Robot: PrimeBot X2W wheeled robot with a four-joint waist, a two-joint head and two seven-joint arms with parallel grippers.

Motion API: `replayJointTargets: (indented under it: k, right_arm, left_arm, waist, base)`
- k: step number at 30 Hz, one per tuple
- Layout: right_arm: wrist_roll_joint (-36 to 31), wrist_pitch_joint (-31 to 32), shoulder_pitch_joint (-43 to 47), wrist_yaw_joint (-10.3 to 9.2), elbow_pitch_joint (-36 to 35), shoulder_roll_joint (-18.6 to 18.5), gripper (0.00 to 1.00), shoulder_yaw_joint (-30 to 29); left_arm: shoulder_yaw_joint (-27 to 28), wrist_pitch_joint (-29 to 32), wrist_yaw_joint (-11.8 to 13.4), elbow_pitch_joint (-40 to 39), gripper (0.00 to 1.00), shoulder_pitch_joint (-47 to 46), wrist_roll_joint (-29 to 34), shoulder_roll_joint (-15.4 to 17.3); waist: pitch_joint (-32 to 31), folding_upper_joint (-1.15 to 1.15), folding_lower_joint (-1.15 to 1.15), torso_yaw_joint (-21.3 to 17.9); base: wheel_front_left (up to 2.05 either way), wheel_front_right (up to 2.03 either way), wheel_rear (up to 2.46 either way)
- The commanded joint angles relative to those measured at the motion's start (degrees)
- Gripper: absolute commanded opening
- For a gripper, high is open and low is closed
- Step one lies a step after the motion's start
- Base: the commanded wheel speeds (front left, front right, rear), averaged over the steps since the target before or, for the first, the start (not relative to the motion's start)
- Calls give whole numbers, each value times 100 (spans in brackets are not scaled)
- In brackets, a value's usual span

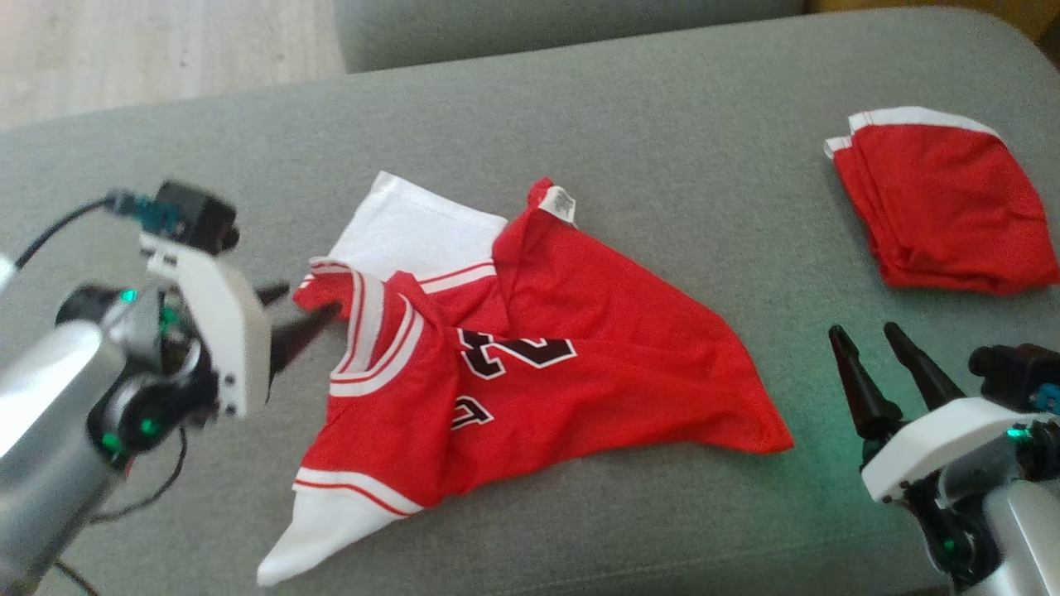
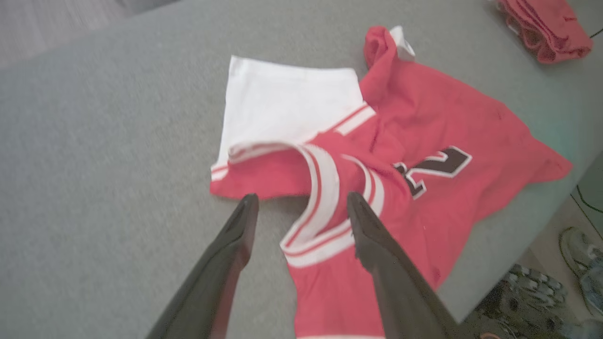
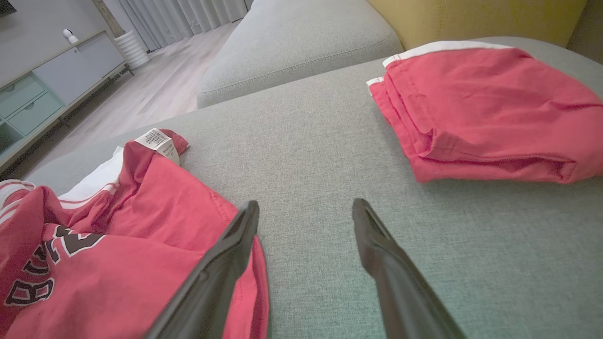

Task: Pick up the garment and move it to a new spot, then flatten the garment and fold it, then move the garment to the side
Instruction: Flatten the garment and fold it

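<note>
at the left, the left tool [image 1: 305, 305] sits at the garment's left edge, its two dark fingers spread wide and clamping nothing. in the left wrist view the striped collar band [image 2: 320, 188] lies between the fingertips. the garment [image 1: 596, 372], a red jersey with white sleeves and black numbers, lies crumpled near the middle of the grey sofa cushion [image 1: 679, 108]. one white sleeve [image 1: 414, 228] lies flat toward the far side and the label [image 1: 563, 203] is turned up. further right, well apart, a folded red garment [image 1: 944, 215] rests near the cushion's right edge. at the lower right, the right tool [image 1: 864, 331] stands wide open and empty, near the jersey's right corner.
</note>
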Motion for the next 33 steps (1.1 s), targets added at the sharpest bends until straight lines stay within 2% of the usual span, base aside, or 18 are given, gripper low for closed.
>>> replayJointTargets:
  k: [1,6,10,12,15,22,28,29,31,32,33]
  right_arm:
    - [-42,-100,-213,-4,-226,-89,100,134]
    - [52,-200,-394,-4,-177,-81,100,285]
    - [119,-274,-470,-4,-86,-95,100,357]
    - [147,-322,-511,-4,-19,-109,100,380]
    - [193,-393,-566,-4,71,-128,100,429]
    - [269,-522,-619,-4,244,-129,100,544]
    - [301,-544,-716,-4,330,-127,100,642]
    - [310,-550,-737,-4,336,-123,100,664]
    - [331,-567,-775,-4,347,-119,100,704]
    - [342,-576,-792,-4,354,-122,100,721]
    - [356,-587,-805,-4,360,-129,100,732]
  left_arm:
    - [343,-103,70,124,100,-544,167,73]
    - [202,313,240,1117,100,-976,233,-368]
    - [111,611,66,1599,100,-1203,203,-464]
    - [93,875,82,1931,100,-1300,126,-487]
    - [246,1250,108,2279,100,-1313,-304,-618]
    - [575,1884,-155,2305,100,-1246,-1213,-810]
    - [415,2256,-22,2221,99,-1241,-1201,-789]
    - [407,2239,3,2227,91,-1245,-1185,-817]
    - [424,2123,12,2238,25,-1266,-1156,-886]
    - [436,2038,-10,2248,0,-1286,-1124,-907]
    - [446,1969,-44,2258,0,-1318,-1092,-914]
  waist:
    - [160,0,0,-153]
    - [449,0,0,-498]
    - [566,0,0,-671]
    - [609,0,0,-758]
    - [646,0,0,-854]
    - [636,0,0,-910]
    - [677,0,0,-911]
    - [694,0,0,-913]
    - [730,0,0,-920]
    - [747,0,0,-923]
    - [769,0,0,-926]
  base:
    - [0,0,0]
    - [0,0,0]
    - [0,0,0]
    - [0,0,0]
    - [0,0,0]
    - [0,0,0]
    - [0,0,0]
    - [0,0,0]
    - [0,0,0]
    - [0,0,0]
    - [0,0,0]
